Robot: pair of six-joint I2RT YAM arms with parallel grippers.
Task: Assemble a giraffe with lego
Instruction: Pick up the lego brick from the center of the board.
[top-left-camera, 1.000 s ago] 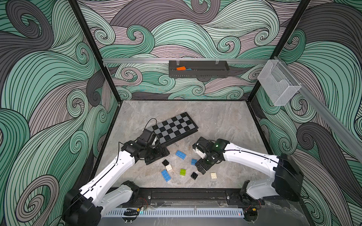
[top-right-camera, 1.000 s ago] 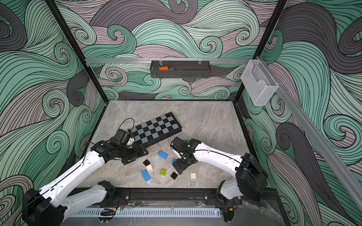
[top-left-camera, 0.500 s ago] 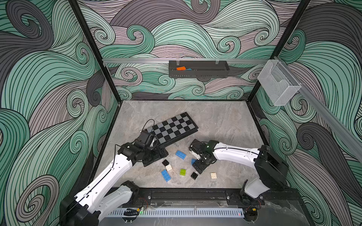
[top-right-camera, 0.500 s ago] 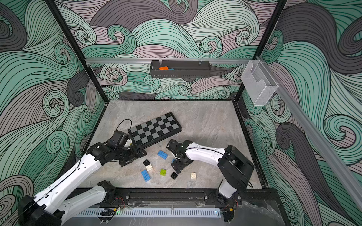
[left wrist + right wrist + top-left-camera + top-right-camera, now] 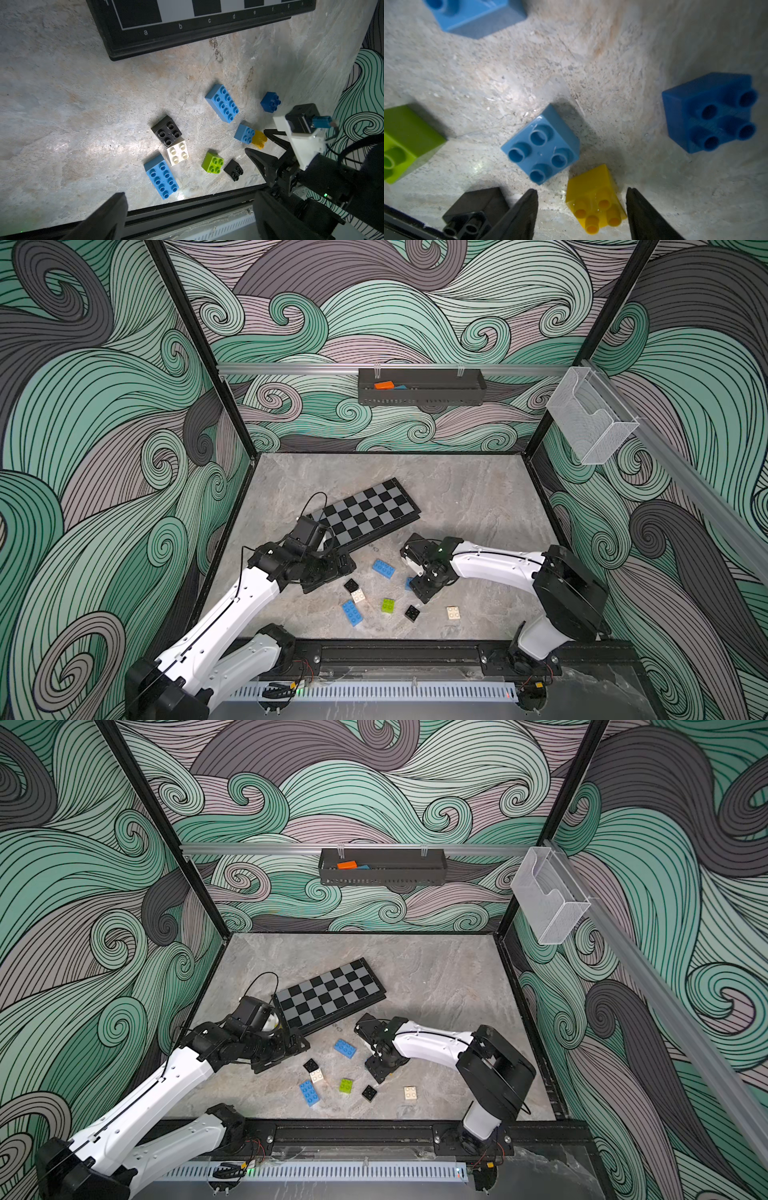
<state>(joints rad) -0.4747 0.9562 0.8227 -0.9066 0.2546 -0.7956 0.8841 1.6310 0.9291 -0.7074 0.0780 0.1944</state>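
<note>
Status, left to right: the left pincer (image 5: 190, 195) hangs fully spread and empty, nearer the table's (image 5: 457, 497) left edge. The lego (image 5: 351, 612) lies loose along the front edge, and we see no giraffe built yet. The right pincer (image 5: 581, 192) straddles the yellow brick (image 5: 593, 199), jaws apart, gripping nothing. The brick sits skewed to the jaws, so closing may twist it free or shove the light-blue brick (image 5: 542, 143) just beside it. Both top views hide the yellow brick under the pincer; the wrist views show it.
</note>
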